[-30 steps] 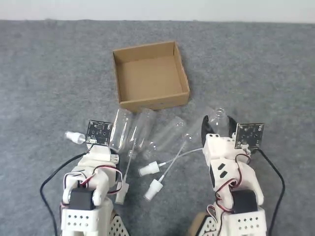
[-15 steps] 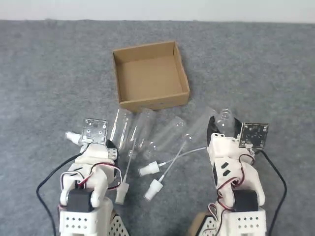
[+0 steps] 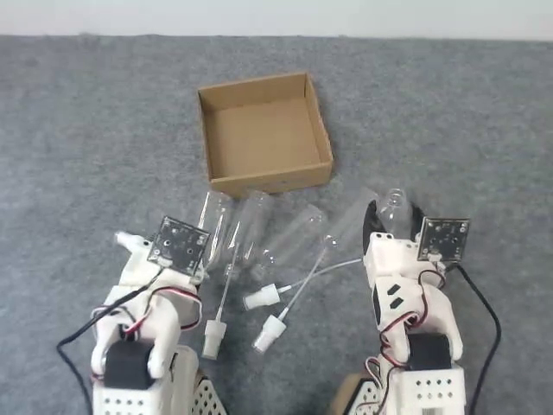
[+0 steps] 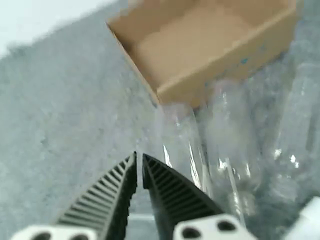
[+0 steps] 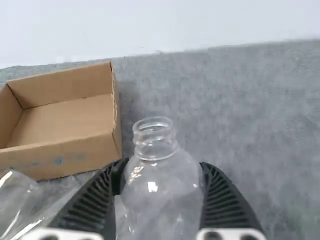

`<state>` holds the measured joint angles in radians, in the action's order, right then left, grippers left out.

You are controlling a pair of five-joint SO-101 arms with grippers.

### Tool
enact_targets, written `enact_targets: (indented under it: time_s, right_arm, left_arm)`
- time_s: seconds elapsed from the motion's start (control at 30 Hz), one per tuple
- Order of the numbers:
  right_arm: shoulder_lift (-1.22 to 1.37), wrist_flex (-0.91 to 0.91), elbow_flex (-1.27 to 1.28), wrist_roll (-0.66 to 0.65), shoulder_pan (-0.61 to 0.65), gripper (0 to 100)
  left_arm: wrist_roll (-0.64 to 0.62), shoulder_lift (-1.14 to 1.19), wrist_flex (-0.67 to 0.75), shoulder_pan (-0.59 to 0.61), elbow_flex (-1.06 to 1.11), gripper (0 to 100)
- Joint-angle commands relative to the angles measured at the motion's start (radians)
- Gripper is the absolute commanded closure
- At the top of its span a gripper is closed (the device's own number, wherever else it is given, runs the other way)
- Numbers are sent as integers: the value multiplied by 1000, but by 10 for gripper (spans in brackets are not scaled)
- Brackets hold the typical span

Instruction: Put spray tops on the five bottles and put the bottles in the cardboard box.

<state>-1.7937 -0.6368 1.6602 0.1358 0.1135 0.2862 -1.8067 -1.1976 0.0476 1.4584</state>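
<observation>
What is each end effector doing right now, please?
Left end effector: closed, holding nothing.
Right end effector: closed on a clear bottle.

R gripper (image 5: 160,172) has closed on the clear bottle (image 5: 156,150), jaws now snug at its sides. L arm (image 3: 143,316) has swung outward, apparently drawing back slightly, w/ wrist board (image 3: 177,243) tilted.

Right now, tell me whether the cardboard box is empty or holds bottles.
Empty. The cardboard box shows a bare floor; the bottles are outside it.
</observation>
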Motion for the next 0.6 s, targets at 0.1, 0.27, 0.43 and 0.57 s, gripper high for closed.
enact_targets:
  time_s: [0.1, 0.27, 0.43, 0.57]
  right_arm:
    - [-22, 58, 21, -74, -15, 928]
    - [-22, 58, 21, -75, -15, 928]
    - [-22, 58, 21, -77, -15, 928]
    - [-22, 56, 21, -77, -15, 928]
  left_arm:
    - [37, -11, -43, 3, -142, 980]
    - [86, 0, -52, 5, -147, 980]
    - [86, 175, -87, 5, -245, 928]
    - [84, 410, -147, 5, -380, 890]
